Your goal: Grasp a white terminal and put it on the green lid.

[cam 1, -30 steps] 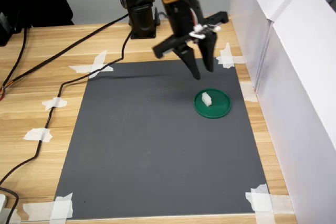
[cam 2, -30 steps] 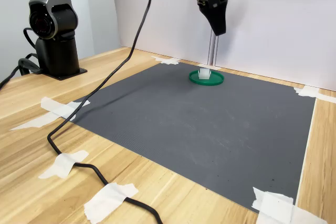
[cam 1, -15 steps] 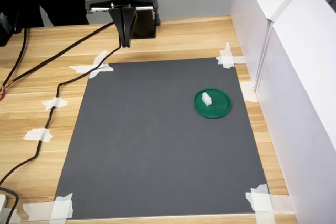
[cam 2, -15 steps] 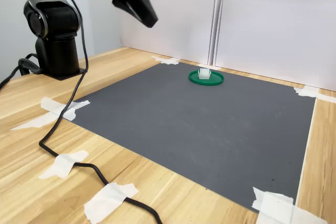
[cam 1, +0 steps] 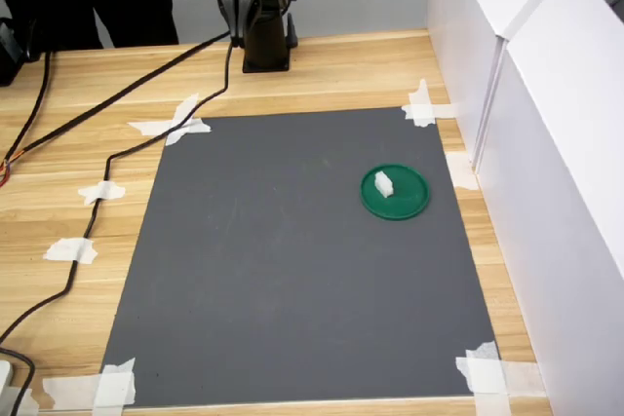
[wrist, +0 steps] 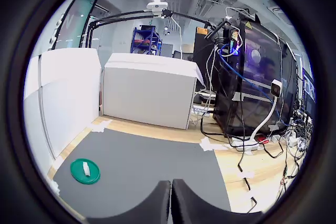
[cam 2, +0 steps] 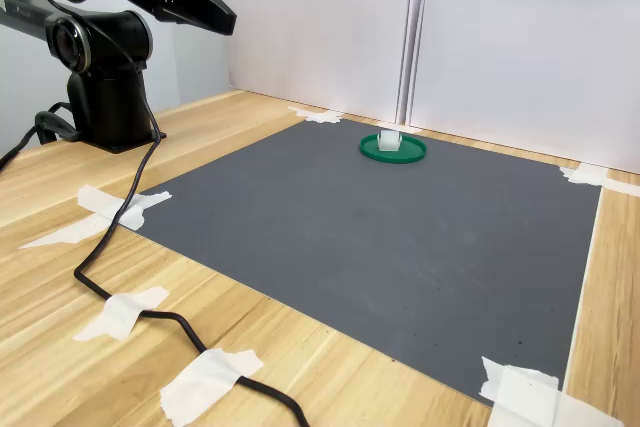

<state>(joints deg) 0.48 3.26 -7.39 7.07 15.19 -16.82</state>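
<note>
Task looks done: the white terminal [cam 1: 382, 183] sits on the green lid [cam 1: 409, 204], left of lid centre in the first exterior view, on the dark mat [cam 1: 283, 270] near the white wall [cam 1: 546, 143]; nothing appears left to do. The gripper [wrist: 170, 201] is clenched and empty, fingers pressed together in the wrist view, parked up by the arm base [cam 2: 105, 97], well apart from the lid. The terminal's long axis runs roughly toward and away from the first exterior camera; which end faces which way is too small to tell.

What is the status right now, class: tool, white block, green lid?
Tool shut, empty, parked near the arm base. White block resting on green lid. Nothing in the way.
</note>
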